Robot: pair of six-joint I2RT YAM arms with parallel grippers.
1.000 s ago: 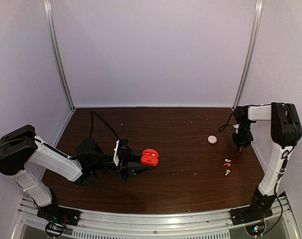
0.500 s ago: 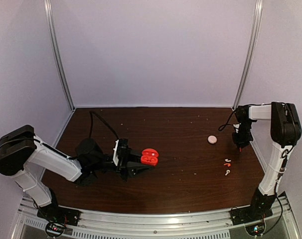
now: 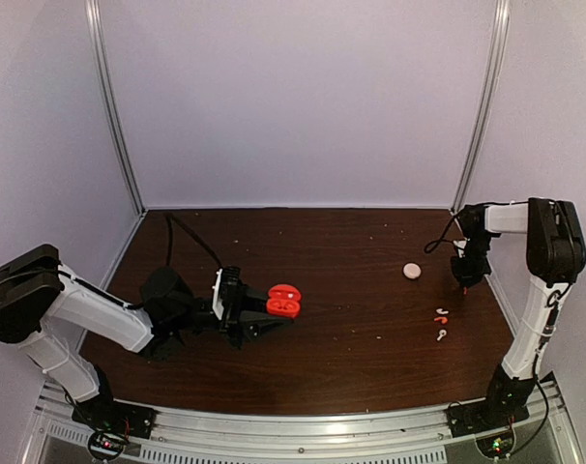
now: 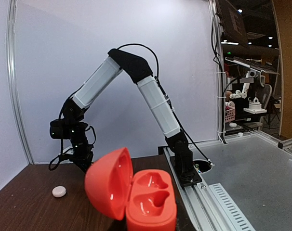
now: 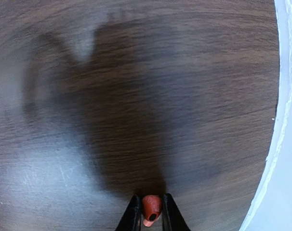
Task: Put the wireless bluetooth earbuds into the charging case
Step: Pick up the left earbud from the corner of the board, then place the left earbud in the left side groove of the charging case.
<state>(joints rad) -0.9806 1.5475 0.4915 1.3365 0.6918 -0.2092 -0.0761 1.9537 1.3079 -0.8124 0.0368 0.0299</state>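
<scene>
Red case (image 3: 283,301), clamped open in the left gripper (image 3: 268,311), has edged leftward — right gripper (image 5: 151,203) pinches a red-orange earbud (image 5: 151,210), insertion pending.

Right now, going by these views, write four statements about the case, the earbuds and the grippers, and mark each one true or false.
1. The red case is open and both its wells are empty. True.
2. The right gripper holds nothing. False: it pinches a red-orange earbud between its fingertips.
3. The red case lies free, with no gripper on it. False: the left gripper holds it.
4. A pale round case sits on the table, apart from both grippers. True.
</scene>
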